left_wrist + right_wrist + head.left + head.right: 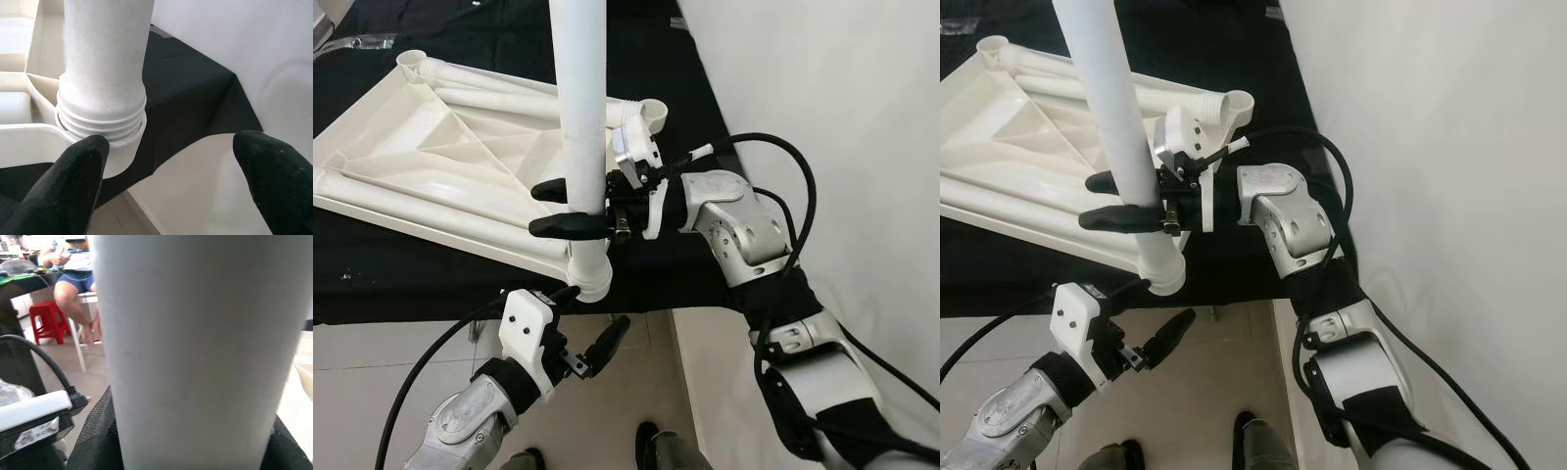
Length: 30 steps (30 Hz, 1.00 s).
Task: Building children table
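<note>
white table leg (580, 98), upright in tabletop (401, 147) socket

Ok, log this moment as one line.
right tool: shut on leg | leg: upright in corner socket of tabletop | left tool: open, below socket

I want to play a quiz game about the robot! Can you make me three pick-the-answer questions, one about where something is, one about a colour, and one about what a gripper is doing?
1. Where does the white leg stand?
A. In the near corner socket of the upside-down tabletop
B. On the floor
C. On a red stool

2. What colour is the cloth under the tabletop?
A. Red
B. Black
C. Green

3. What is the right gripper doing?
A. Hanging open, away from everything
B. Holding a cup
C. Clamped around the leg

Answers: 1 A, its threaded end sits in the corner socket. 2 B, the cloth is black. 3 C, both black fingers hug the leg, while the left gripper is open below.
</note>
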{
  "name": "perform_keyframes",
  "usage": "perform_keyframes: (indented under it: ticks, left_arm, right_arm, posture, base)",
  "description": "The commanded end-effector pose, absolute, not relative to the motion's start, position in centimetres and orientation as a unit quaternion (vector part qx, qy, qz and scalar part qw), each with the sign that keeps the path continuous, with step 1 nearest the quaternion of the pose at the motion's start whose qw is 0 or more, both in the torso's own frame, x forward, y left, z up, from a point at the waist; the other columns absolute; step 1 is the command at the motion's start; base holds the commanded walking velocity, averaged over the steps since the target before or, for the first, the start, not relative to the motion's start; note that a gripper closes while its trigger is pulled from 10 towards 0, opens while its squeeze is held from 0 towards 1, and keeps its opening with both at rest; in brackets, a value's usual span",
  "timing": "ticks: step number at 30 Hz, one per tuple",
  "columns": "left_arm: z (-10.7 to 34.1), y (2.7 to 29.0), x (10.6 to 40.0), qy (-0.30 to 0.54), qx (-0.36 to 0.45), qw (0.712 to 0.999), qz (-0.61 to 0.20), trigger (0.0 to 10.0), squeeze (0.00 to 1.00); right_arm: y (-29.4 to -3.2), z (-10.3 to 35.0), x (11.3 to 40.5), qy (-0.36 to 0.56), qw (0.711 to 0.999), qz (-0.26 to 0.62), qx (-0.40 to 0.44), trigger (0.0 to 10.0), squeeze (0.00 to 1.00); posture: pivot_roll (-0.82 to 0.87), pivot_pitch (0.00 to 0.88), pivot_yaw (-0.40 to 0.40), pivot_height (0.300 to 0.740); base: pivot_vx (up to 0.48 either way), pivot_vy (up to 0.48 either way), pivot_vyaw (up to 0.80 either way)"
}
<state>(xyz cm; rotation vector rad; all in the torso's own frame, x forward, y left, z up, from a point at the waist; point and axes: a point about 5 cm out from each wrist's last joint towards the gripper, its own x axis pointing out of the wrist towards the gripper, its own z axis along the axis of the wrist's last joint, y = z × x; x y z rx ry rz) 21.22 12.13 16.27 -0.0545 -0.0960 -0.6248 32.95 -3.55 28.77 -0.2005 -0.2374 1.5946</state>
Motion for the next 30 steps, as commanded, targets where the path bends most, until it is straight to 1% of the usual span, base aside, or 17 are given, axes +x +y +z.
perform_keyframes:
  ticks: [1, 2, 4, 5, 6, 7, 8, 9, 10, 11, 13, 21, 22, 25, 26, 29, 30]
  left_arm:
    - [15.8, 12.1, 21.0, -0.04, -0.028, 0.951, -0.306, 10.0, 0.0]
    - [15.8, 12.1, 21.0, -0.04, -0.028, 0.951, -0.306, 10.0, 0.0]
    - [15.8, 12.1, 21.0, -0.04, -0.028, 0.951, -0.305, 10.0, 0.0]
    - [15.8, 12.1, 21.0, -0.04, -0.029, 0.951, -0.305, 10.0, 0.0]
    - [15.8, 12.1, 21.0, -0.04, -0.029, 0.951, -0.305, 10.0, 0.0]
    - [15.9, 12.1, 21.0, -0.04, -0.029, 0.951, -0.306, 10.0, 0.0]
    - [15.9, 12.2, 21.0, -0.04, -0.029, 0.951, -0.306, 10.0, 0.0]
    - [15.9, 12.2, 21.0, -0.04, -0.029, 0.951, -0.306, 10.0, 0.0]
    - [15.9, 12.2, 21.1, -0.04, -0.029, 0.951, -0.306, 10.0, 0.0]
    - [15.9, 12.2, 21.1, -0.04, -0.029, 0.95, -0.307, 10.0, 0.0]
    - [15.8, 12.2, 21.2, -0.038, -0.029, 0.95, -0.31, 10.0, 0.0]
    - [15.7, 12.2, 21.3, -0.038, -0.026, 0.95, -0.308, 10.0, 0.0]
    - [15.7, 12.2, 21.3, -0.039, -0.025, 0.951, -0.307, 10.0, 0.0]
    - [15.7, 12.3, 21.3, -0.039, -0.025, 0.951, -0.306, 10.0, 0.0]
    - [15.7, 12.3, 21.3, -0.04, -0.024, 0.951, -0.305, 10.0, 0.0]
    - [15.7, 12.3, 21.3, -0.04, -0.024, 0.951, -0.305, 10.0, 0.0]
    - [15.7, 12.2, 21.3, -0.04, -0.025, 0.951, -0.306, 10.0, 0.0]
  right_arm:
    - [-3.4, 27.4, 33.3, -0.085, 0.705, 0.699, -0.088, 0.0, 0.0]
    - [-3.4, 27.4, 33.3, -0.085, 0.705, 0.699, -0.088, 0.0, 0.0]
    - [-3.4, 26.4, 33.7, -0.076, 0.764, 0.636, -0.077, 0.0, 0.0]
    - [-3.3, 26.1, 33.8, -0.074, 0.785, 0.611, -0.074, 0.0, 0.0]
    - [-3.3, 26.1, 33.8, -0.074, 0.785, 0.611, -0.074, 0.0, 0.0]
    - [-3.3, 25.3, 34.6, -0.066, 0.866, 0.489, -0.077, 0.0, 0.0]
    - [-4.1, 24.8, 35.2, -0.065, 0.936, 0.337, -0.081, 0.0, 0.0]
    - [-4.1, 24.8, 35.2, -0.065, 0.936, 0.337, -0.081, 0.0, 0.0]
    - [-3.8, 23.9, 34.2, -0.057, 0.957, 0.278, -0.06, 0.0, 0.0]
    - [-3.7, 23.5, 33.2, -0.058, 0.968, 0.237, -0.053, 0.0, 0.0]
    - [-2.1, 23.4, 31.9, -0.058, 0.96, 0.273, -0.035, 0.0, 0.0]
    - [-0.8, 24.2, 32.5, -0.069, 0.952, 0.295, -0.031, 0.0, 0.0]
    - [-0.5, 24.3, 32.5, -0.069, 0.95, 0.305, -0.026, 10.0, 0.0]
    - [0.0, 24.6, 32.4, -0.072, 0.942, 0.326, -0.018, 10.0, 0.0]
    - [0.7, 24.9, 31.8, -0.075, 0.932, 0.354, -0.01, 10.0, 0.98]
    - [0.7, 25.0, 31.6, -0.071, 0.927, 0.367, -0.003, 10.0, 1.0]
    - [0.4, 25.4, 31.7, -0.07, 0.913, 0.402, 0.017, 10.0, 1.0]
  posture:
    - [0.01, 0.254, -0.068, 0.74]
    - [0.01, 0.254, -0.068, 0.74]
    - [0.0, 0.255, -0.069, 0.74]
    - [0.0, 0.255, -0.069, 0.74]
    - [0.0, 0.255, -0.069, 0.74]
    - [0.0, 0.259, -0.071, 0.74]
    - [-0.01, 0.259, -0.067, 0.74]
    - [-0.01, 0.259, -0.067, 0.74]
    - [-0.01, 0.258, -0.058, 0.74]
    - [-0.01, 0.26, -0.056, 0.74]
    - [-0.02, 0.248, -0.058, 0.74]
    - [0.0, 0.237, -0.064, 0.74]
    - [0.0, 0.237, -0.064, 0.74]
    - [0.0, 0.237, -0.064, 0.74]
    - [0.0, 0.234, -0.066, 0.74]
    - [0.0, 0.232, -0.065, 0.74]
    - [0.0, 0.233, -0.065, 0.74]
  base:
    - [0.0, 0.0, 0.0]
    - [0.0, 0.0, 0.0]
    - [0.0, 0.0, 0.0]
    - [0.0, 0.0, 0.0]
    - [0.0, 0.0, 0.0]
    - [0.0, 0.0, 0.0]
    - [0.0, 0.0, 0.0]
    - [0.0, 0.0, 0.0]
    - [0.0, 0.0, 0.0]
    - [0.0, 0.0, 0.0]
    - [0.0, 0.0, 0.0]
    - [0.0, 0.0, 0.0]
    - [0.0, 0.0, 0.0]
    - [0.0, 0.0, 0.0]
    - [0.0, 0.0, 0.0]
    - [0.0, 0.0, 0.0]
    - [0.0, 0.0, 0.0]
